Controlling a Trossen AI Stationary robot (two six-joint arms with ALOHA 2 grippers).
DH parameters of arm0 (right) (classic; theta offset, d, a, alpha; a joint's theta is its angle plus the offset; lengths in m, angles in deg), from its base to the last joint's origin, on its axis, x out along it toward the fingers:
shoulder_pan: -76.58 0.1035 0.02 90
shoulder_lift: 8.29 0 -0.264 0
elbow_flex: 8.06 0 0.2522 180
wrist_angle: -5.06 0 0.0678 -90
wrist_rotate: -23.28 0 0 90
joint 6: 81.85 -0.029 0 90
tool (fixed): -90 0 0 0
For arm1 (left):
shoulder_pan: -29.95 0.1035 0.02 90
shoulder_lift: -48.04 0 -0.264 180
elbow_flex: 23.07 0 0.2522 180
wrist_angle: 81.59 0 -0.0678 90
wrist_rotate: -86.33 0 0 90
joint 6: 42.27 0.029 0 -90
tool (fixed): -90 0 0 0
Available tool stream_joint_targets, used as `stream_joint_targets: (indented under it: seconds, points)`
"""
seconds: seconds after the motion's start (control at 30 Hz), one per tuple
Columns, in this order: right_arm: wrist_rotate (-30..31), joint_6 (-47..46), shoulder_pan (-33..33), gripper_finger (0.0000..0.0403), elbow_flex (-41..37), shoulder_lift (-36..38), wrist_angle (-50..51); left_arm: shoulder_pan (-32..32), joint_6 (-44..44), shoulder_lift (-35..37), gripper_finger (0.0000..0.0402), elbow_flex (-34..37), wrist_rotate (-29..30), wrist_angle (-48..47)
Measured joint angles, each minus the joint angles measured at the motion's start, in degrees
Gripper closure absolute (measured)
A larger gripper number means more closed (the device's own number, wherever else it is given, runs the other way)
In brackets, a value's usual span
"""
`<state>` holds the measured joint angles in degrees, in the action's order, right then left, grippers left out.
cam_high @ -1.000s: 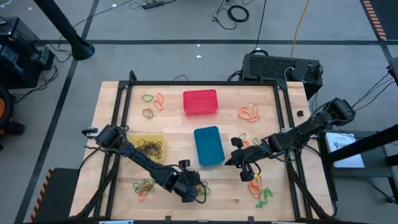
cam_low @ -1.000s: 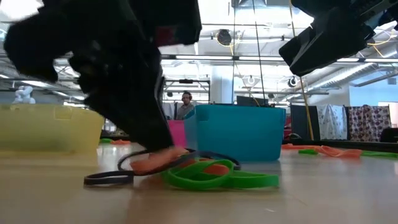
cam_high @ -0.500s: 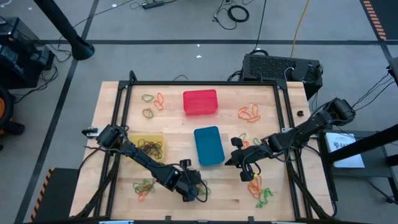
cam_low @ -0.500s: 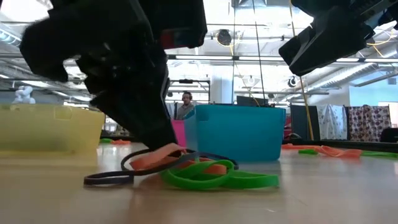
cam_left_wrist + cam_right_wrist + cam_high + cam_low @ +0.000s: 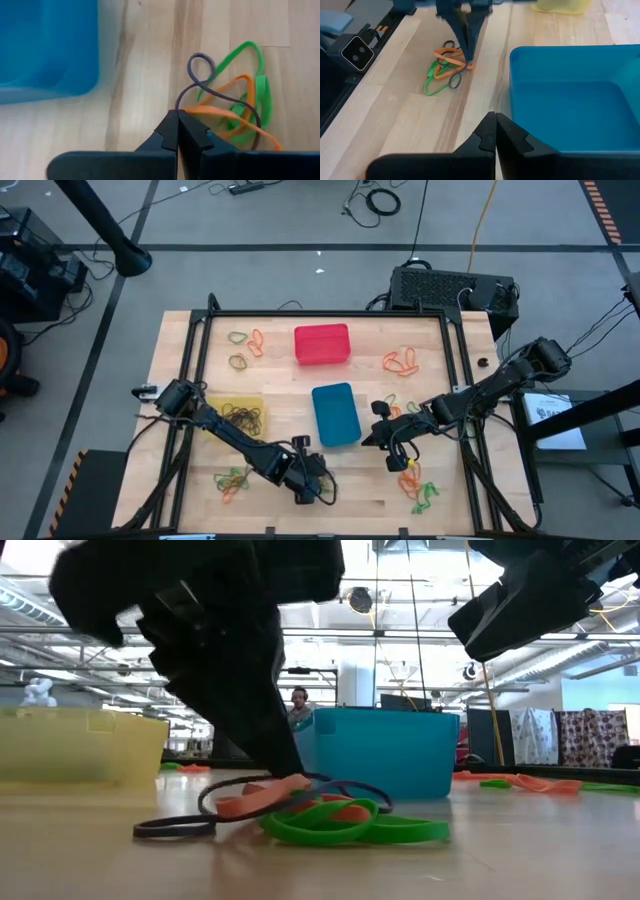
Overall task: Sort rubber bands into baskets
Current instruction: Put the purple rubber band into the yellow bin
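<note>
A tangle of orange, green and dark rubber bands (image 5: 235,110) lies on the wooden table just near of the blue basket (image 5: 335,415). My left gripper (image 5: 316,486) stands on this tangle, fingers shut; it also shows in the low view (image 5: 290,778). My right gripper (image 5: 368,438) is shut and empty, held above the table by the blue basket's right side (image 5: 570,100). The red basket (image 5: 322,345) stands at the far middle. The yellow basket (image 5: 235,415), at the left, holds dark bands. My left gripper (image 5: 178,114) is shut on the tangle where an orange band (image 5: 210,111) and a dark band (image 5: 186,92) meet, pinched at the fingertips. The fingers slant down from the table's left side. The orange and dark bands' held ends are raised a little; the green bands lie on the table.
More bands lie in loose groups: green and orange at the near left (image 5: 232,478), at the far left (image 5: 245,345), orange at the far right (image 5: 402,362) and orange and green at the near right (image 5: 418,485). A black frame borders the table.
My left gripper has shut and risen a little. The orange band's held end and the dark loop are about where they were, while the green bands have stayed on the table.
</note>
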<state>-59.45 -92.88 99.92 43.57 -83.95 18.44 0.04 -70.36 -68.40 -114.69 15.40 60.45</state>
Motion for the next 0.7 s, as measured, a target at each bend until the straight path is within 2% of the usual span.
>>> stream_joint_targets:
  seconds: [0.3,0.7]
  points:
    - [0.2,0.0,0.0,0.0403,0.0,0.0,-0.3,-1.1,0.1,6.6,0.0399,-5.4,3.8,-9.6]
    - [0.2,0.0,0.0,0.0403,0.0,0.0,0.0,-6.1,0.4,13.7,0.0400,-12.7,7.4,-16.0]
